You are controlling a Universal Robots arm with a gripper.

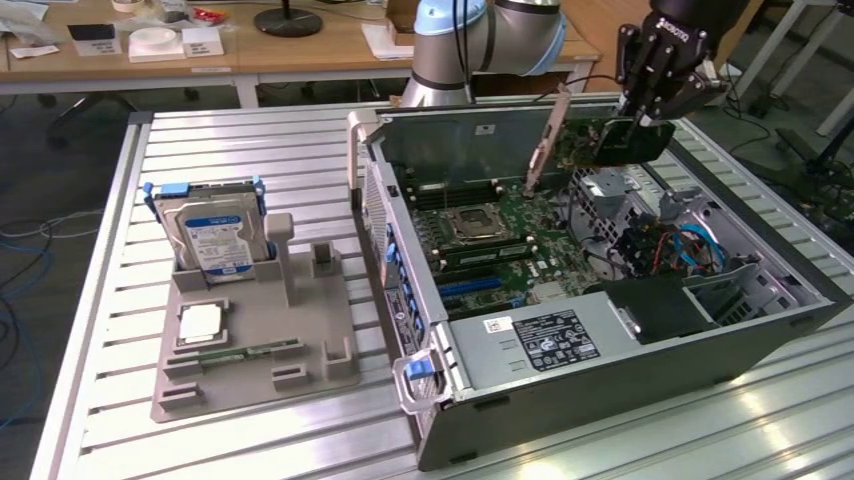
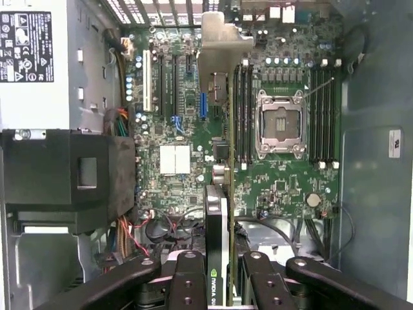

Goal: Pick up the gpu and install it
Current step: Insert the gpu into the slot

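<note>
My gripper (image 1: 643, 118) hangs over the open computer case (image 1: 747, 320), shut on the gpu (image 1: 627, 143). The card is dark, and its silver end bracket (image 1: 545, 140) slants down toward the motherboard (image 1: 501, 262). In the wrist view the gpu (image 2: 218, 213) is seen edge-on between my gripper (image 2: 219, 284) fingers (image 2: 188, 279). It runs over the motherboard (image 2: 174, 123), with its bracket (image 2: 222, 45) at the end away from the fingers. The card hovers above the board between the expansion slots (image 2: 175, 77) and the memory slots (image 2: 244, 110).
A CPU socket (image 2: 281, 123) lies beside the card's line. The power supply (image 1: 561, 335) and a black drive cage (image 2: 71, 174) fill one end of the case. On the exterior view's left, a grey holder (image 1: 314, 345) carries a hard drive (image 1: 214, 235) and a memory stick (image 1: 238, 352).
</note>
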